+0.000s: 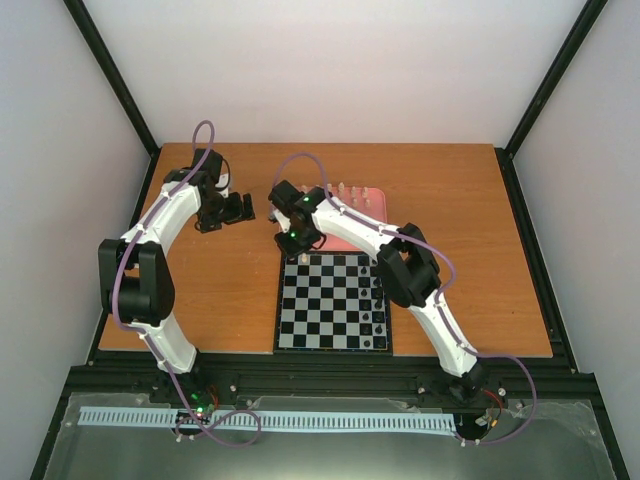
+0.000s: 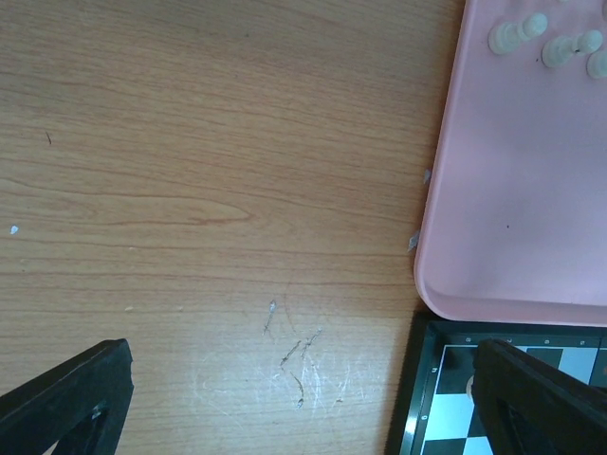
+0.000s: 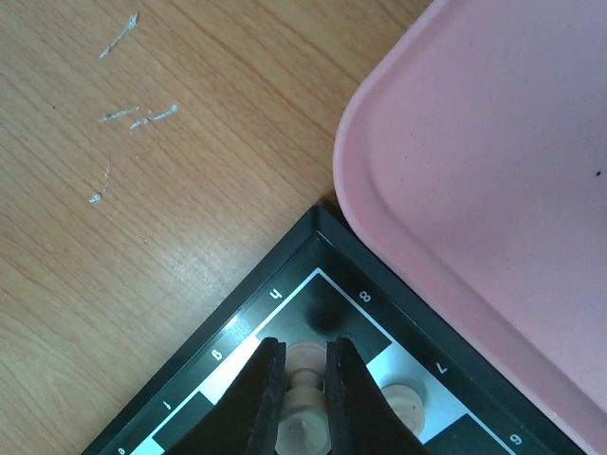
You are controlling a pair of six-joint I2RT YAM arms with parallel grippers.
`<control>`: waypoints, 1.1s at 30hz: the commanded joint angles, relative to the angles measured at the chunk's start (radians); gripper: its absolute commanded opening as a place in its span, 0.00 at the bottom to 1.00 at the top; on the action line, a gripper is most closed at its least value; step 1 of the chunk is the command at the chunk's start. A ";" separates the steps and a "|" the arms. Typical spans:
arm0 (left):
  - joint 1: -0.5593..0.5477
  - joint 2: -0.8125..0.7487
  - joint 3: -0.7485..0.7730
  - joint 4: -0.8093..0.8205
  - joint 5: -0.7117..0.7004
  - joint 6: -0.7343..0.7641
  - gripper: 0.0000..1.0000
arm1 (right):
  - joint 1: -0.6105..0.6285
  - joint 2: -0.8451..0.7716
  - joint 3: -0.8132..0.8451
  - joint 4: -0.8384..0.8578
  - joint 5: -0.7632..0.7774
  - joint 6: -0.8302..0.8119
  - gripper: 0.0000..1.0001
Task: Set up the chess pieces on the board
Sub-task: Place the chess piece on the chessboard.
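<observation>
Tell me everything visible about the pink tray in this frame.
The plain pink rounded-corner tray looks like smooth matte plastic with a low raised rim. It lies flat on the wooden table, just beyond the black-and-white chequered chessboard. Its floor is mostly bare; a few pale cream chess pieces sit near its far edge.

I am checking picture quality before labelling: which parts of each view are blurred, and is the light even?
Right wrist: the jaws and the pale chess piece between them are soft, while the table grain is sharp. Left wrist: the pink tray looks slightly washed out. Top external: even light, no hard shadows.
</observation>
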 commanded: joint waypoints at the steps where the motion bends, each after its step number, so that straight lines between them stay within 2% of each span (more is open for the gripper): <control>1: 0.007 -0.024 0.004 0.021 0.003 -0.008 1.00 | 0.015 0.037 0.049 -0.020 0.000 -0.016 0.03; 10: 0.008 -0.022 0.004 0.024 0.003 -0.005 1.00 | 0.015 0.080 0.100 -0.054 0.013 -0.022 0.04; 25: 0.009 -0.024 -0.003 0.029 0.008 -0.004 1.00 | 0.017 0.070 0.073 -0.069 0.036 -0.014 0.05; 27: 0.009 -0.024 -0.002 0.029 0.008 -0.005 1.00 | 0.016 0.071 0.075 -0.067 0.033 -0.014 0.08; 33: 0.009 -0.029 -0.003 0.029 0.010 -0.005 1.00 | 0.020 0.065 0.076 -0.064 0.035 -0.020 0.30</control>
